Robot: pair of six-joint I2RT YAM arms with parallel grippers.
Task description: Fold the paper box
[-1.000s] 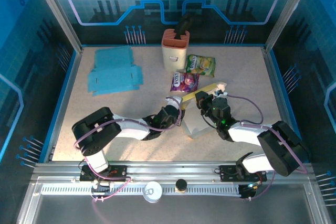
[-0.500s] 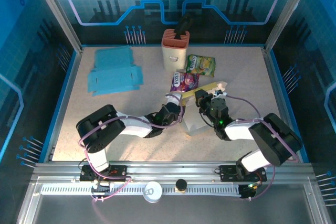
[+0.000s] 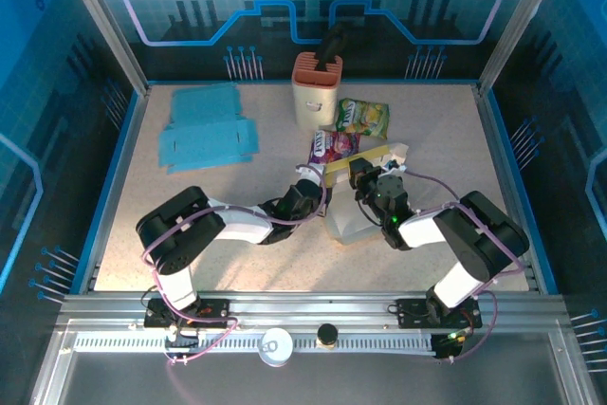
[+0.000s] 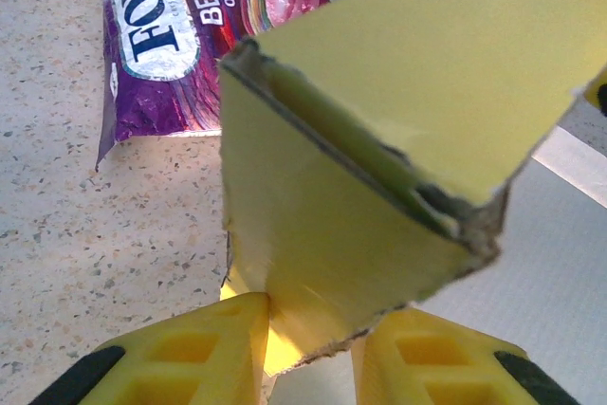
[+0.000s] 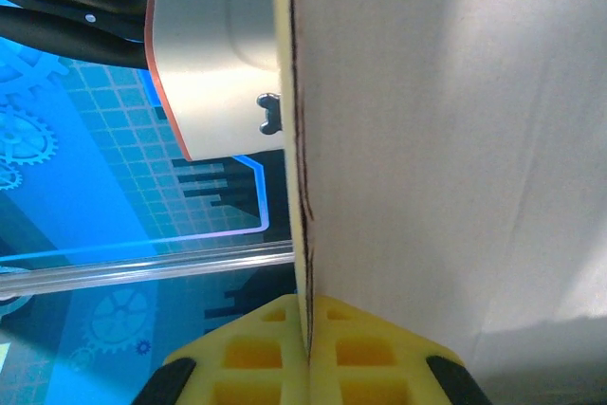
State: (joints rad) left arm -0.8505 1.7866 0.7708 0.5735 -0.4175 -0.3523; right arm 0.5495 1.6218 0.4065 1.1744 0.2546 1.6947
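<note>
**Paper box mid-fold, both claws at it**

The yellow paper box [image 3: 353,223] sits part-formed on the near side of the purple candy bag [image 3: 334,147], touching or nearly touching it.

- Left claw [image 4: 308,329]: part open around the lower corner of a box panel, a finger to each side, not gripping. It comes in from the near-left of the bag.
- Right claw [image 5: 308,334]: pinched tight on a thin panel edge, near-right of the bag.

**Risks (judgement)**
- The left claw is low, next to a ragged corner. A grip there could slip off or tear the card.
- The two claws working on different panels could crease the card off its score line if they move out of step.
- The box crowds the bag, so a swing could shove the bag toward the green snack packet [image 3: 363,118] just beyond it.

**Hard to make out**
- From above, the claws cover the fold lines, so which flap is which is unclear.
- I cannot tell if the box rests on the counter [image 3: 237,196].
- The right wrist view is mostly blank panel, with the cream holder [image 5: 213,54] behind it.
</note>
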